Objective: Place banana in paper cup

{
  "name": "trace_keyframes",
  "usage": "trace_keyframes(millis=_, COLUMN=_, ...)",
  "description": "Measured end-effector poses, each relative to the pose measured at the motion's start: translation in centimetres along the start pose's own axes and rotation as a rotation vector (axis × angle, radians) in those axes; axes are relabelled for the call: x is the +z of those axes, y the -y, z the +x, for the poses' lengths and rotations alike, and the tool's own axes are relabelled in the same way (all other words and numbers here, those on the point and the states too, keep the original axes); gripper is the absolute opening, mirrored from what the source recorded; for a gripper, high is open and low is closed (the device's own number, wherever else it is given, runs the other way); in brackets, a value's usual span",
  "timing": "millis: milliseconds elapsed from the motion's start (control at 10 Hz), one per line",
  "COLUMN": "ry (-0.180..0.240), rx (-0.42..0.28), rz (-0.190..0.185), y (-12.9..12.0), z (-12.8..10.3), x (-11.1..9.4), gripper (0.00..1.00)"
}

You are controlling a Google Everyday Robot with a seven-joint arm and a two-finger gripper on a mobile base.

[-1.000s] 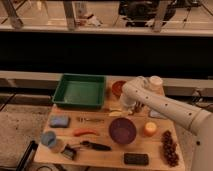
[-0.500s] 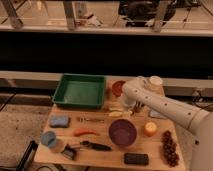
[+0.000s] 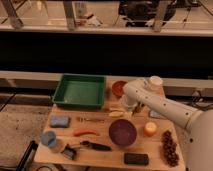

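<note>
Camera view: bent arm [image 3: 161, 105], gripper [image 3: 128, 104] just beside banana [image 3: 116, 113].

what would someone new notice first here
The white arm reaches in from the right, with its gripper close by the banana at mid-table. Next come the green tray at the back left and the purple bowl near the front. The paper cup stands at the back right.

We read no text, labels, brands or numbers anywhere; fine print could escape us here. The gripper [image 3: 127, 105] sits just right of frame centre, over the wooden table [image 3: 150, 148].
</note>
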Motion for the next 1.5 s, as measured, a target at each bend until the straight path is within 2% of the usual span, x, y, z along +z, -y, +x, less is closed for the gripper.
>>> trace_keyframes(millis=300, ry=0.004, rx=-0.005, rz=0.017, y=0.2, z=0.1, x=-0.3, gripper=0.42)
trace_keyframes(millis=500, ry=-0.002, rx=-0.015, rz=0.043, y=0.6, z=-0.1, x=-1.5, gripper=0.2)
trace_keyframes(millis=700, ry=-0.005, rx=-0.024, rz=0.065, y=0.8, z=-0.4, x=-2.5, gripper=0.02)
trace_keyframes(millis=800, ry=-0.004, rx=-0.025, rz=0.077, y=0.8, z=-0.5, x=-3.1, gripper=0.0)
trace_keyframes(millis=1100, ry=0.008, rx=-0.031, rz=0.145, y=1.0, z=-1.2, x=-7.0, gripper=0.0)
trace_keyframes(millis=1300, ry=0.013, rx=-0.041, rz=0.216, y=1.1, z=-1.7, x=-10.7, gripper=0.0)
trace_keyframes(millis=1500, ry=0.011, rx=-0.056, rz=0.308, y=1.4, z=-2.0, x=-14.6, gripper=0.0)
